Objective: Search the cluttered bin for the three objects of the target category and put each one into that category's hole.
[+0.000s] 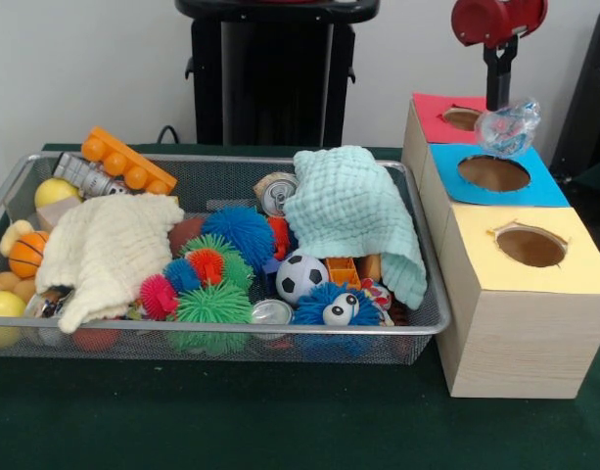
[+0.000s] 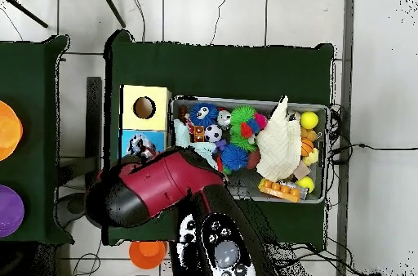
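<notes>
My gripper [image 1: 499,104] hangs over the pale wooden box at the right, shut on a crumpled see-through bottle with a blue label [image 1: 510,127]. The bottle is in the air just above the far edge of the blue-surround hole [image 1: 493,173], next to the red-surround hole [image 1: 461,118]. The silver wire-mesh bin [image 1: 221,160] lies at the left, full of toys. No other bottle shows in it. In the overhead view the red arm [image 2: 159,187] reaches over the blue surround [image 2: 131,140] and covers the gripper.
The yellow-surround hole [image 1: 530,246] is nearest the camera. A mint cloth [image 1: 353,211] and a cream cloth [image 1: 109,250] cover parts of the bin. Soda cans [image 1: 276,192] [image 1: 271,312], spiky balls, a small football [image 1: 300,276] and an orange brick [image 1: 128,162] lie around them.
</notes>
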You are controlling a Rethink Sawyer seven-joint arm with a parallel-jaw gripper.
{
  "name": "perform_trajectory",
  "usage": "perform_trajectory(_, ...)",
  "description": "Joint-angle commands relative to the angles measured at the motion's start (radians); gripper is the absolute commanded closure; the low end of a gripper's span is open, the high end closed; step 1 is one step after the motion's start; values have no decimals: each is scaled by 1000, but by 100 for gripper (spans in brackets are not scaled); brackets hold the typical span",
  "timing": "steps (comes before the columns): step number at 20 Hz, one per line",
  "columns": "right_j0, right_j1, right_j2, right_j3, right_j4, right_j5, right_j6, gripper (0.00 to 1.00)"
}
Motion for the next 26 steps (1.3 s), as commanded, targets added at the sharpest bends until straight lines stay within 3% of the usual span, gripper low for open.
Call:
perform_trajectory(1, 6, 51, -65, -36, 26, -14, 175, 100)
perform_trajectory(14, 7, 55, -60, -25, 57, -12, 157, 100)
perform_trajectory(26, 25, 79, -68, -19, 62, -77, 179, 100)
